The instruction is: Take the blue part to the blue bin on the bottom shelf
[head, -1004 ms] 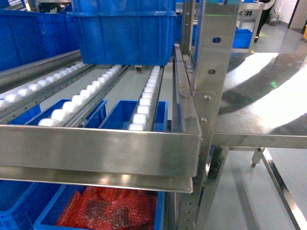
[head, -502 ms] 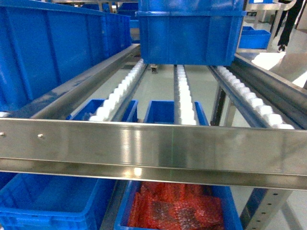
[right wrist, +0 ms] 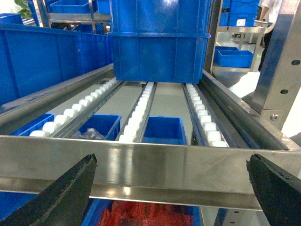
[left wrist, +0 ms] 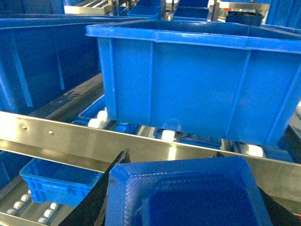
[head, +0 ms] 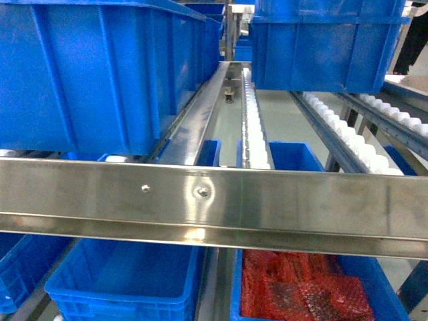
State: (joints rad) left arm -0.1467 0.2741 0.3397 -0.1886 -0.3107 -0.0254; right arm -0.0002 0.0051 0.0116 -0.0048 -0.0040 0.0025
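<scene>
Left gripper (left wrist: 171,157) is gripping the blue part (left wrist: 183,197), black fingers (left wrist: 96,200) pressing on both of its sides, so the pick looks done. In the left wrist view the part is sitting in front of the steel front rail (head: 214,200) and slightly above it.

The blue bin (head: 120,277) is waiting under that rail, on the bottom shelf (left wrist: 23,209). The crate with red packets (head: 301,291) is sitting right beside it, also under the rail.

My take: the arm is needing to drop below the rail before it goes in, since the part is riding high enough to clip the rail. It should aim for the empty bin, not the red one.

Right gripper (right wrist: 170,160) is hanging wide open in front of the rail, holding and touching nothing.
</scene>
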